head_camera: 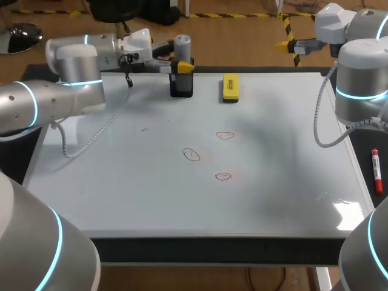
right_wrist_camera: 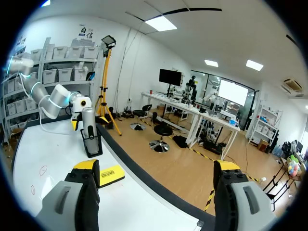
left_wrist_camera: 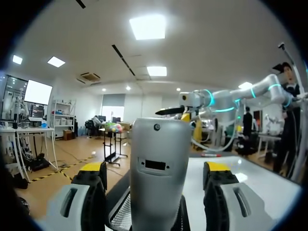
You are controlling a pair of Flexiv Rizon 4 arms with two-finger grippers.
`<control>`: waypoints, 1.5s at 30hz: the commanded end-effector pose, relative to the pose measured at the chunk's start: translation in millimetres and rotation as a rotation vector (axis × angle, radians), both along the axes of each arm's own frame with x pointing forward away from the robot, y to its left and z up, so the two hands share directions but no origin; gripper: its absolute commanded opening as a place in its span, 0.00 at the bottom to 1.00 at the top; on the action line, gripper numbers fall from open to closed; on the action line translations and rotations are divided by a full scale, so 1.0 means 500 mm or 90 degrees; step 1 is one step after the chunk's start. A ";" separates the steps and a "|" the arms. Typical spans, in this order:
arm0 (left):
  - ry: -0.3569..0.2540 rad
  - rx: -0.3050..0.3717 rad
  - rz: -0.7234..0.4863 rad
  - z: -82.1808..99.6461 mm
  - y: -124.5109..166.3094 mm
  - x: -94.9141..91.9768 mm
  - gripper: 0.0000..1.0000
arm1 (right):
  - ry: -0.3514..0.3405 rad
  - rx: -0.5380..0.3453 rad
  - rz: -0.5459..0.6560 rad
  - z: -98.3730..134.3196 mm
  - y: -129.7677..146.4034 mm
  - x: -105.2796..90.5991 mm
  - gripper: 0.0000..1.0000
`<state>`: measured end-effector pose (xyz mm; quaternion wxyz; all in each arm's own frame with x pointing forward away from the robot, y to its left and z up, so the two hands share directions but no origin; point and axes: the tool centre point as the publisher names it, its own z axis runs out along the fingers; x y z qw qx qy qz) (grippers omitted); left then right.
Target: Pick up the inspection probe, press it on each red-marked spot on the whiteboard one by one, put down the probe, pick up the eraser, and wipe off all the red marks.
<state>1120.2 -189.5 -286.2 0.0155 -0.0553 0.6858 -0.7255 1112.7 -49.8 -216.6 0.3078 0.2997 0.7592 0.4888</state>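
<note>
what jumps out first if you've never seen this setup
The three red circles drawn in the middle of the whiteboard catch the eye first. At the board's far edge the grey probe stands in a black holder, between the open fingers of the left tool, with the yellow eraser lying beside it.

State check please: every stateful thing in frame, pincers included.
left pincer: open, straddling the probe, gaps either side
inspection probe: upright in black holder
right pincer: open, empty
eraser: lying flat on whiteboard
red marks: three, unwiped
red marker: lying beside the whiteboard
</note>
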 end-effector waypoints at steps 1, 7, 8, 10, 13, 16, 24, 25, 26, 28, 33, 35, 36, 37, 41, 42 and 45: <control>-0.001 -0.003 -0.003 -0.006 -0.005 0.008 0.69 | 0.002 -0.001 0.001 0.001 0.000 0.002 1.00; 0.000 -0.004 -0.003 -0.008 -0.007 0.008 0.32 | 0.002 -0.001 0.001 0.001 0.000 0.002 1.00; 0.001 -0.004 -0.003 -0.009 -0.006 0.008 0.31 | 0.002 -0.001 0.001 0.001 0.000 0.002 1.00; 0.002 -0.003 -0.002 -0.010 -0.006 0.008 0.11 | 0.002 -0.001 0.001 0.001 0.000 0.002 1.00; 0.003 -0.002 0.000 -0.011 -0.004 0.007 0.00 | 0.002 -0.001 0.001 0.001 0.000 0.002 1.00; 0.003 -0.001 0.001 -0.010 -0.003 0.006 0.00 | 0.002 -0.001 0.001 0.001 0.000 0.002 1.00; -0.006 0.014 0.000 0.005 -0.010 -0.003 0.00 | 0.002 -0.001 0.001 0.001 0.000 0.002 1.00; -0.007 0.014 -0.002 0.005 -0.010 -0.002 0.00 | 0.002 -0.001 0.001 0.001 0.000 0.002 1.00; -0.007 0.014 -0.003 0.005 -0.011 -0.002 0.00 | 0.002 -0.001 0.001 0.001 0.000 0.002 1.00; -0.009 0.017 -0.006 0.004 -0.012 0.000 0.00 | 0.002 -0.001 0.001 0.001 0.000 0.002 1.00; -0.017 0.014 -0.008 0.011 -0.013 0.001 0.00 | 0.002 -0.001 0.001 0.001 0.000 0.002 1.00; -0.021 0.011 -0.008 0.017 -0.013 0.000 0.00 | 0.002 -0.001 0.001 0.001 0.000 0.002 1.00; -0.023 0.011 -0.009 0.022 -0.013 0.001 0.00 | 0.002 -0.001 0.001 0.001 0.000 0.002 1.00; -0.030 0.005 -0.008 0.029 -0.015 0.000 0.00 | 0.002 -0.001 0.001 0.001 0.000 0.002 1.00; -0.044 -0.019 -0.008 0.046 -0.010 0.002 0.00 | 0.002 -0.001 0.001 0.001 0.000 0.002 1.00; -0.046 -0.021 -0.008 0.051 -0.010 0.002 0.00 | 0.002 -0.001 0.001 0.001 0.000 0.002 1.00; -0.054 -0.024 -0.004 0.071 -0.010 0.002 0.00 | 0.002 -0.001 0.001 0.001 0.000 0.002 1.00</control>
